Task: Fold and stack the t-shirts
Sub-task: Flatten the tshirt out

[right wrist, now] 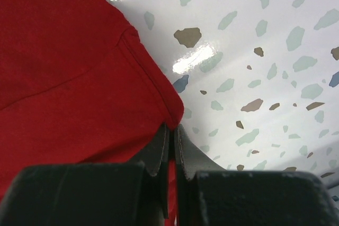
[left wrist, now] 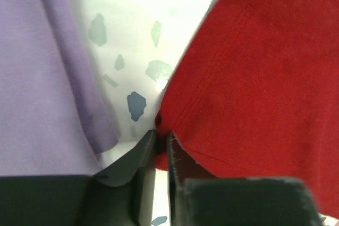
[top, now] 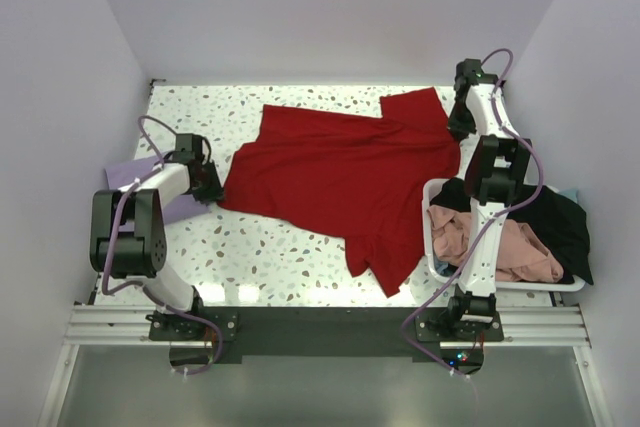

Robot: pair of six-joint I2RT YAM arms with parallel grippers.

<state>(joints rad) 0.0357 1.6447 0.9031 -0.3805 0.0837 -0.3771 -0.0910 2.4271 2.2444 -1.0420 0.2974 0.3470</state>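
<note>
Red t-shirt (top: 350,177) gripped at two corners, fold probably next

The shirt is spread across the table (top: 280,257). The right tool (right wrist: 171,129) is clamped on its far right hem corner. The left tool (left wrist: 161,138) is set narrow right at the left hem corner, just beside the lavender t-shirt (top: 125,175), but whether cloth is actually caught can't be told. That bite should be confirmed first. After that, both corners are best lifted together and evenly, so nothing gets dragged or bunched.

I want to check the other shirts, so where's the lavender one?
Top view: the lavender shirt lies at the table's left edge, partly under the left arm, just left of the red shirt.
</note>
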